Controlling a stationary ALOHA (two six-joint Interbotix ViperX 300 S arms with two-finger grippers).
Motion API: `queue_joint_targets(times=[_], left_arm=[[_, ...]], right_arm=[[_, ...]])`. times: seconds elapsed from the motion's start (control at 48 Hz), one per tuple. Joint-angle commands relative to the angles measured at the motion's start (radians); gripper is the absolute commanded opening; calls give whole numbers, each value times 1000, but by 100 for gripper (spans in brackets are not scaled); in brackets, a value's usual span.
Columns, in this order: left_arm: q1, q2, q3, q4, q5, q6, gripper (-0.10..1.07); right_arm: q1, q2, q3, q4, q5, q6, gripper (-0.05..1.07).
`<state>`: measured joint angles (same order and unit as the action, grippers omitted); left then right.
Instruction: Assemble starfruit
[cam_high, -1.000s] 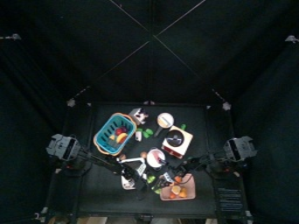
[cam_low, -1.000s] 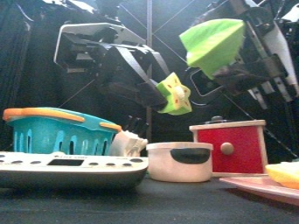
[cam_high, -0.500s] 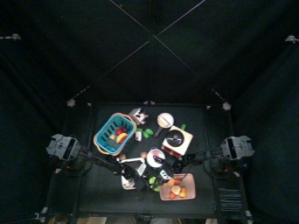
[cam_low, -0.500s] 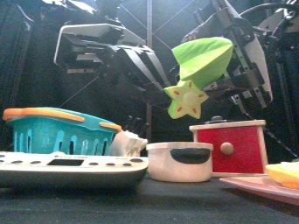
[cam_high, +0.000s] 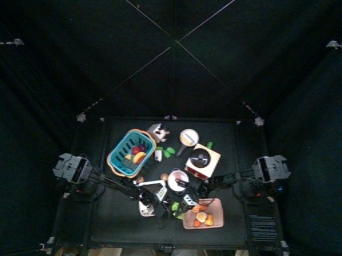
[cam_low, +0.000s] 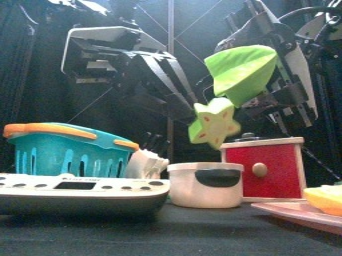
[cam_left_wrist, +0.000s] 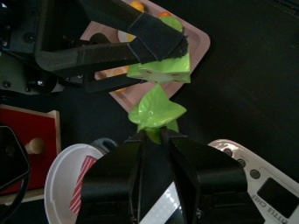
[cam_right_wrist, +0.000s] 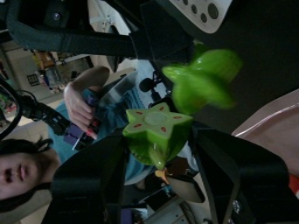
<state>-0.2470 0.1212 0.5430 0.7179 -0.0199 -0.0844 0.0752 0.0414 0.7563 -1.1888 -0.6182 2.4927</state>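
Two yellow-green starfruit pieces hang in mid-air above the table. In the front view a piece with a star-shaped face (cam_low: 214, 122) sits just under a larger rounded piece (cam_low: 241, 68), and they touch. My left gripper (cam_left_wrist: 156, 133) is shut on the pointed piece (cam_left_wrist: 156, 112), which meets the other piece (cam_left_wrist: 158, 66) held by the opposite arm. My right gripper (cam_right_wrist: 163, 150) is shut on the star-faced piece (cam_right_wrist: 158, 131), with the second piece (cam_right_wrist: 201, 77) just beyond it.
On the table stand a blue basket (cam_low: 67, 148), a flat white device (cam_low: 80, 192), a small white pot (cam_low: 205, 185), a red box (cam_low: 263, 168) and a pink plate (cam_low: 294, 213). A person (cam_right_wrist: 24, 171) shows past the curtains.
The two pieces were apart a second ago and now touch. The star-faced piece moved right and down, the larger piece came lower. My left jaws narrowed.
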Motion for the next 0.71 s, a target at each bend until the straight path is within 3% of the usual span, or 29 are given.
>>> queue_joint_targets(times=[0.0,0.333,0.688], left_arm=[[0,-17,-9,-11,-2,-3,67],[8,-21,35,-114,-2,2,89],[-14,37,9,-170,-46,-14,90]], right_arm=[[-6,-23,-6,0,-3,-3,65],[-5,-100,67,-14,21,-11,65],[41,-264,215,23,195,-6,65]])
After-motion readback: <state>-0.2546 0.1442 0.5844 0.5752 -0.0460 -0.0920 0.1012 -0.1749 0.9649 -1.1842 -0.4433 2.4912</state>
